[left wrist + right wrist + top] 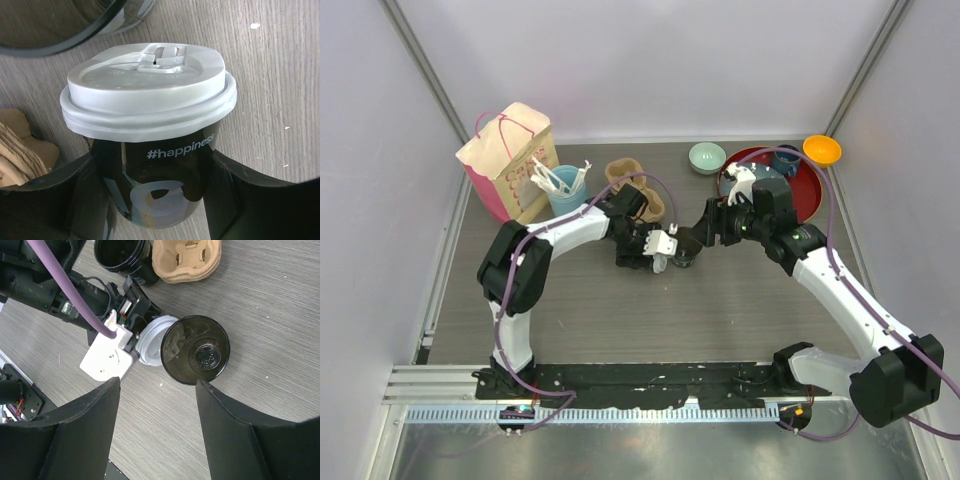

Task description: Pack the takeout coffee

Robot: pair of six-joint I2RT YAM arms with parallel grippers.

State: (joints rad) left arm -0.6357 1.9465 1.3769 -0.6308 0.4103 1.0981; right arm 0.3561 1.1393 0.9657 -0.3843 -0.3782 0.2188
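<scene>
Fingers (50, 205) of the left gripper (155, 167) fill the near edge of the left wrist view, one on each side of the cup (167, 192), which lies on its side near the middle of the table (280, 100) with its lid (145, 75) seated. Jaws are narrowed to the cup's width and meet its black wall below the lid rim; whether they press or merely touch cannot be told. Just beside the lid stands a dark open tumbler (197, 350); contact between the two cannot be judged. Overhead, the right gripper (157, 385) hangs above that tumbler, jaws wide and empty. Beyond it lies the carrier (187, 260), with the bag (508, 155) at the far left corner. Step in hand, by judgement: securing the cup for a lift toward the carrier or bag. Done well, the squeeze is only firm enough to stop slipping, since a paper wall probably dents and a hard pinch may pop the lid; the hold belongs below the rim, as shown. The lift is best straight up until the lid clears the tumbler, cup then turned upright, and routed away from the right gripper.
</scene>
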